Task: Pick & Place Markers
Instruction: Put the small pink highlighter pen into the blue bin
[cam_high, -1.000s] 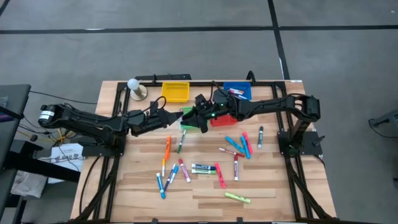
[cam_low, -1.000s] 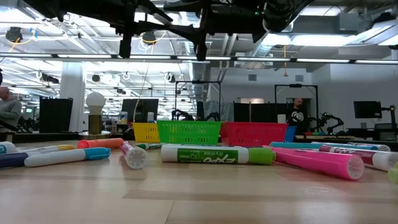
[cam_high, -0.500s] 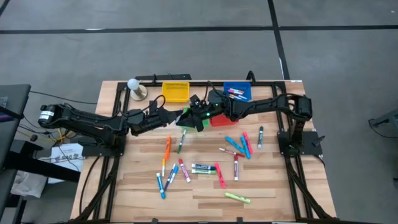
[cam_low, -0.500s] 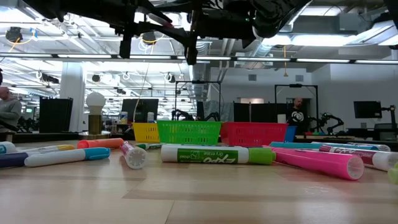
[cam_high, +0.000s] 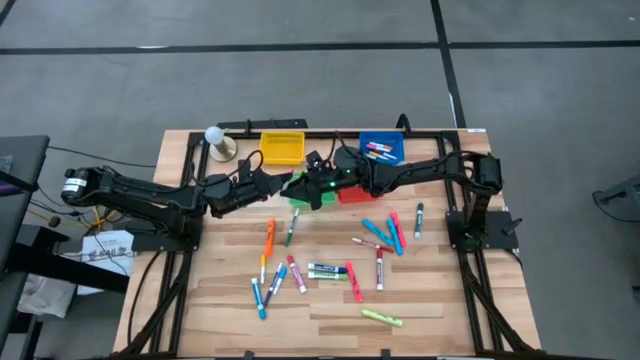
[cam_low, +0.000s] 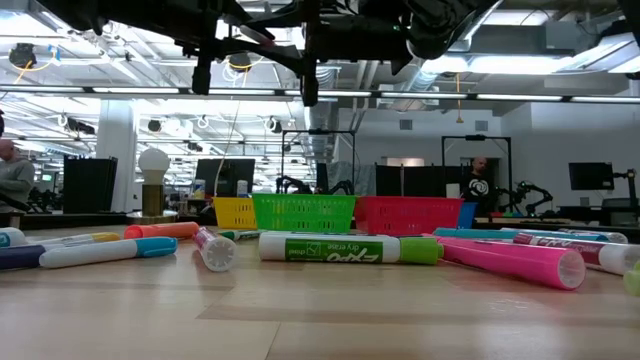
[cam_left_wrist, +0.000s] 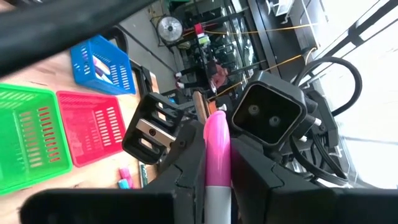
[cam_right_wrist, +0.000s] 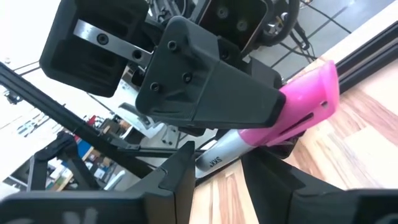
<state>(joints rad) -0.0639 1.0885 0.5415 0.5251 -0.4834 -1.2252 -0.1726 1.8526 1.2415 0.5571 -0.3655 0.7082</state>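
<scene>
We see the two arms meeting above the back half of the wooden surface (cam_high: 330, 310), just in front of the row of baskets. The left claw (cam_high: 275, 187) is clamped shut on a pink-capped marker (cam_left_wrist: 216, 149) with a pale barrel, held up in the air off the surface. The right claw (cam_high: 298, 188) faces it head-on, its two fingers (cam_right_wrist: 180, 171) standing on either side of that same marker's barrel; we cannot tell whether they have closed on it or stand a little apart. In the right wrist view the pink cap (cam_right_wrist: 311, 99) sticks out past the left claw's dark finger, with the pale barrel running down between the right claw's own fingers.

Behind the claws sit four small baskets: a yellow one (cam_high: 283, 148), a green one (cam_high: 303, 195) largely hidden under the arms, a red one (cam_high: 362, 193), and a blue one (cam_high: 382, 146) that already holds a few markers.

The remaining markers (cam_high: 325, 270) lie scattered flat across the middle and front of the surface, in orange, green, blue, pink, red, purple and yellow-green. In the low view a green-and-white one (cam_low: 350, 248) lies nearest the camera, beside a big pink one (cam_low: 510, 262). A small round lamp (cam_high: 215, 140) stands at the back left corner.
</scene>
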